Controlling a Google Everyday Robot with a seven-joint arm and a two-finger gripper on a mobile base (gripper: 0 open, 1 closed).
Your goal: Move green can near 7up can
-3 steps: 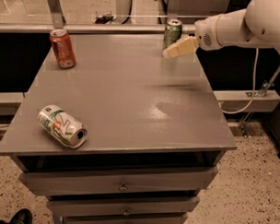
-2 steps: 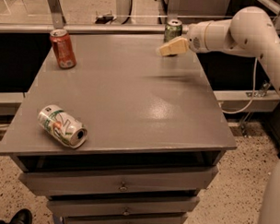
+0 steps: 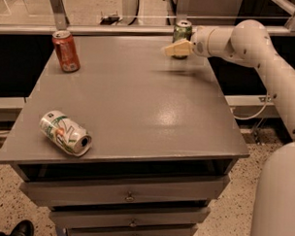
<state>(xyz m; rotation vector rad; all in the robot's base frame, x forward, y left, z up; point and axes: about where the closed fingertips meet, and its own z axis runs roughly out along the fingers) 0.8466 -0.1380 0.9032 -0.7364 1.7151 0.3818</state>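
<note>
The green can stands upright at the far right edge of the grey table; its lower part is hidden behind my gripper. My gripper is at the end of the white arm, which reaches in from the right. The gripper sits right in front of the green can's base, low over the table. Whether it touches the can does not show. The 7up can, white with green swirls, lies on its side near the front left corner, its open end facing front right.
A red-orange can stands upright at the far left of the table. The table has drawers below its front edge. A rail and glass panel run behind the table. A shoe shows at bottom left.
My gripper has moved left along the far edge and now sits in front of the green can's base. The arm has swung in closer. The cans have not moved.
</note>
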